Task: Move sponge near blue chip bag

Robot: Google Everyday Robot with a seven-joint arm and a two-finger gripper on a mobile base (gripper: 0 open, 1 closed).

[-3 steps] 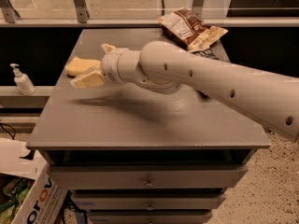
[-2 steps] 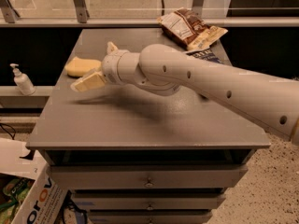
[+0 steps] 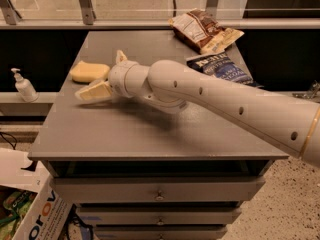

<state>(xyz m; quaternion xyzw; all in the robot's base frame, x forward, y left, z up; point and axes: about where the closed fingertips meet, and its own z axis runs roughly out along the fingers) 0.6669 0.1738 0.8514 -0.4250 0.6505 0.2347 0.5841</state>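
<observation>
A grey cabinet [image 3: 150,134] with a flat top and a stack of drawers [image 3: 157,189] below fills most of the view. My arm [image 3: 225,99], a thick cream-white tube, reaches in from the right edge and runs across the cabinet top toward its left side. On the floor at lower left stands a cardboard box [image 3: 35,214] with orange lettering.

At the back right of the cabinet top lies a brown-and-white snack bag [image 3: 205,31]. Just in front of it, partly hidden behind my arm, lies the blue chip bag [image 3: 220,68], dark blue with white lettering.

The sponge [image 3: 86,71], a pale yellow soft block, rests flat on the left part of the cabinet top, well apart from the blue chip bag, with my arm between the two.

My gripper [image 3: 100,75] is at the sponge, low over the cabinet top. Its jaws are spread wide apart: one cream finger lies just in front of the sponge, the other points up behind my wrist. I cannot tell whether either finger touches the sponge.

A small white pump bottle [image 3: 22,86] stands on a ledge to the left of the cabinet.
</observation>
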